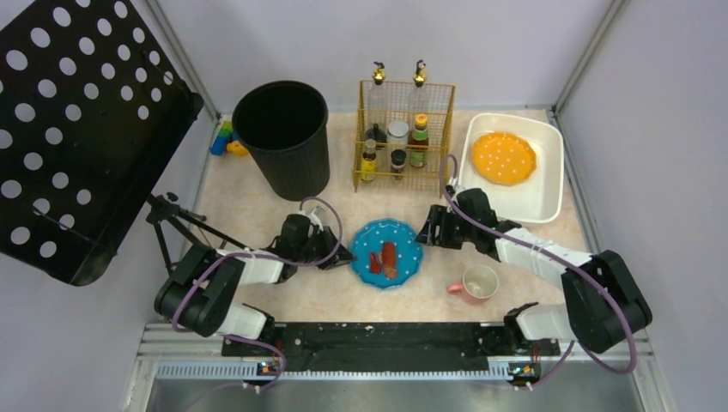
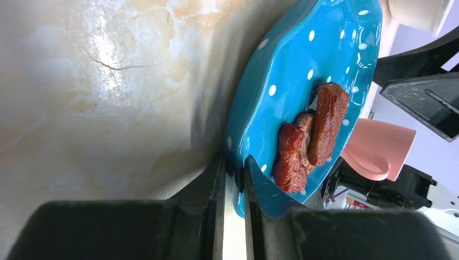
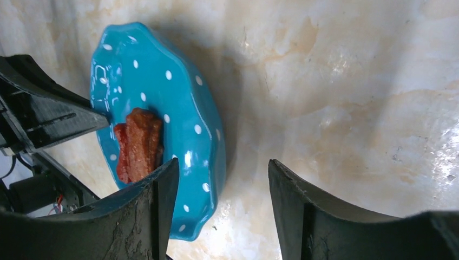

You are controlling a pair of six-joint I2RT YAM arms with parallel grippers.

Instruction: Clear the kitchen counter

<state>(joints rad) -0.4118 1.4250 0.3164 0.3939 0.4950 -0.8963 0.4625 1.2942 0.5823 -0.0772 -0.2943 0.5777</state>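
Note:
A blue dotted plate with reddish-brown food pieces sits in the middle of the pale marbled kitchen counter. My left gripper is shut on the plate's left rim; the food lies just past its fingers. My right gripper is open at the plate's right edge, with one finger over the rim and the other over bare counter. A pink mug stands near the front right.
A black bin stands at the back left, with small toy blocks beside it. A yellow wire rack holds bottles at the back. A white tub at the back right holds an orange dotted plate. A tripod stands left.

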